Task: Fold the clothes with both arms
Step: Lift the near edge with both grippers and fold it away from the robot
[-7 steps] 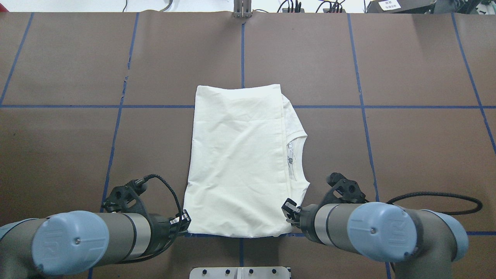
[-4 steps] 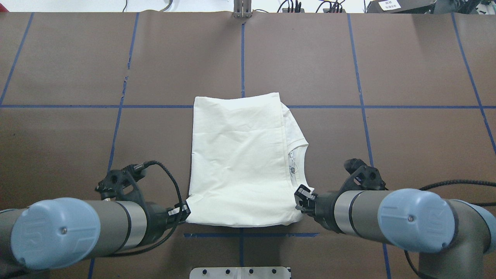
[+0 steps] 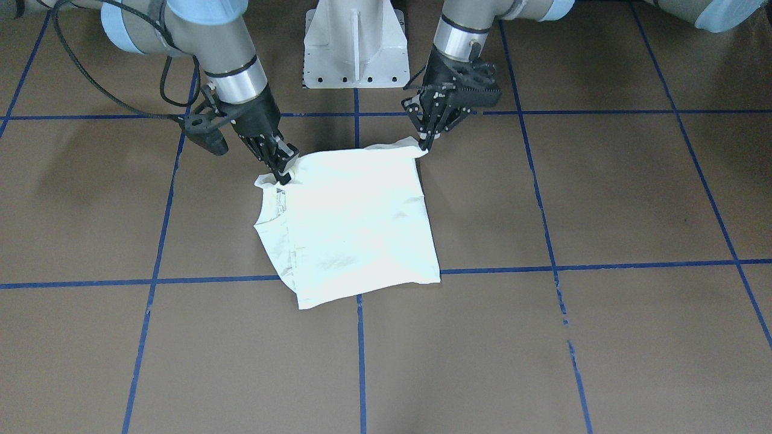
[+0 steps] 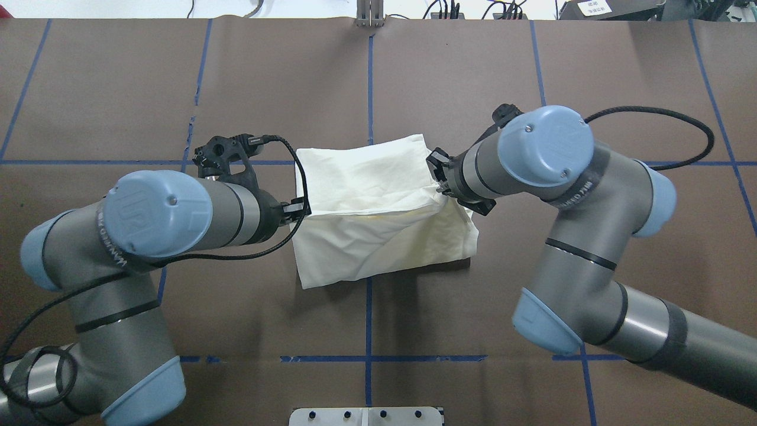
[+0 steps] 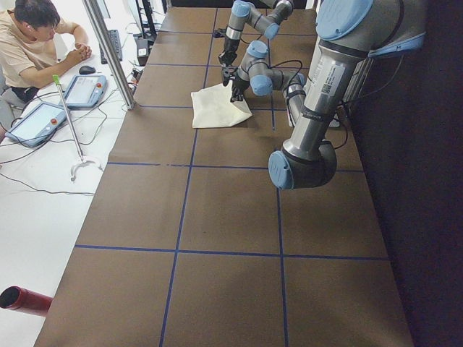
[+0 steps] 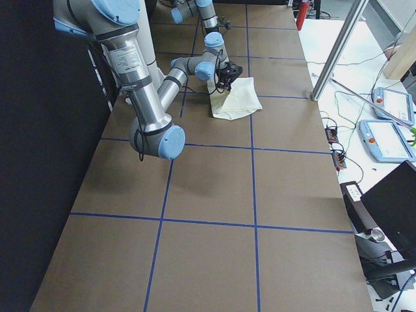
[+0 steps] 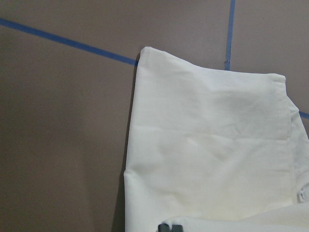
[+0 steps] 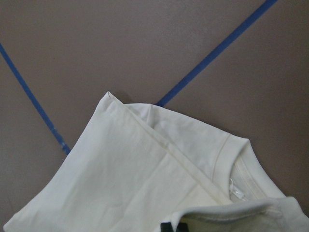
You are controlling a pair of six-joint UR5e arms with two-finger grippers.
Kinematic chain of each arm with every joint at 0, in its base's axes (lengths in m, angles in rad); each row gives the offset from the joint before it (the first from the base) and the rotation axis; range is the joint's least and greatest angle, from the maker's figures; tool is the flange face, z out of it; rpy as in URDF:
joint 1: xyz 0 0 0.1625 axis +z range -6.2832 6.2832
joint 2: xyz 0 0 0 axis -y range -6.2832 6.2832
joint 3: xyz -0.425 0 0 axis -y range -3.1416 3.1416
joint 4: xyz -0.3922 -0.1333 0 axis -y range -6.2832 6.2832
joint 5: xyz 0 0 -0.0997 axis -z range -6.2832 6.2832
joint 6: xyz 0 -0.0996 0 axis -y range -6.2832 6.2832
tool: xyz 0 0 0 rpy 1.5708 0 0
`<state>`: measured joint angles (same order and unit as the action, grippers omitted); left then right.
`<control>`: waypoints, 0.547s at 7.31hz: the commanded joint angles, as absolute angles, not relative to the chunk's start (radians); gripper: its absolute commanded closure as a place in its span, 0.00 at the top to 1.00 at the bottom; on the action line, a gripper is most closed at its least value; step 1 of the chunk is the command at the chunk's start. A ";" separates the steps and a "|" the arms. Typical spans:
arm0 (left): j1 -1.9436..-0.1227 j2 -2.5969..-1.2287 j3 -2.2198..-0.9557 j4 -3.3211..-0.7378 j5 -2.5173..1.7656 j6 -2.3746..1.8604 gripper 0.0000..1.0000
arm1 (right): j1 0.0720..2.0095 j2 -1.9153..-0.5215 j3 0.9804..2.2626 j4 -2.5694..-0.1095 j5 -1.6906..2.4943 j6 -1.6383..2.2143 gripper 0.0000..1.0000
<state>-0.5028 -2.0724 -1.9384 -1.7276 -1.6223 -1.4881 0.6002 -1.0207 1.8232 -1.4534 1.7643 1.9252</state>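
The clothes are one cream-white shirt [image 4: 378, 236], plain side up, half folded on the brown table. Its near edge is lifted and held over the rest, sagging between both grippers. My left gripper [image 4: 304, 209] is shut on the raised corner at the shirt's left side, and shows as [image 3: 425, 144] in the front-facing view. My right gripper [image 4: 438, 180] is shut on the raised corner by the collar [image 3: 272, 208], shown as [image 3: 283, 176]. The left wrist view shows the flat shirt [image 7: 207, 145] below; the right wrist view shows the shirt [image 8: 145, 179] with its neckline.
The white pedestal base [image 3: 354, 48] stands at the table's near edge, behind the shirt. Blue tape lines [image 4: 369, 89] grid the brown table cover. A person [image 5: 36, 43] sits at a side desk with tablets, off the table's far side.
Both grippers have risen from the shirt's near corners and carried that edge away from the robot, over the shirt's middle. The cloth now drapes doubled beneath them.
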 commanded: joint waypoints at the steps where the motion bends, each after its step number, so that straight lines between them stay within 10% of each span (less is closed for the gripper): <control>1: -0.561 -2.170 -1.734 -1.776 -1.617 -1.425 0.00 | 0.637 -0.907 1.615 -1.448 1.769 1.879 0.00; 4: -0.586 -2.194 -1.553 -1.948 -1.597 -1.382 0.00 | 0.653 -0.836 1.422 -1.326 1.785 1.873 0.00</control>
<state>-0.5780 -2.1843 -1.6254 -1.8780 -1.6098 -1.3998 0.6486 -0.8503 1.4841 -1.3757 1.7794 1.8778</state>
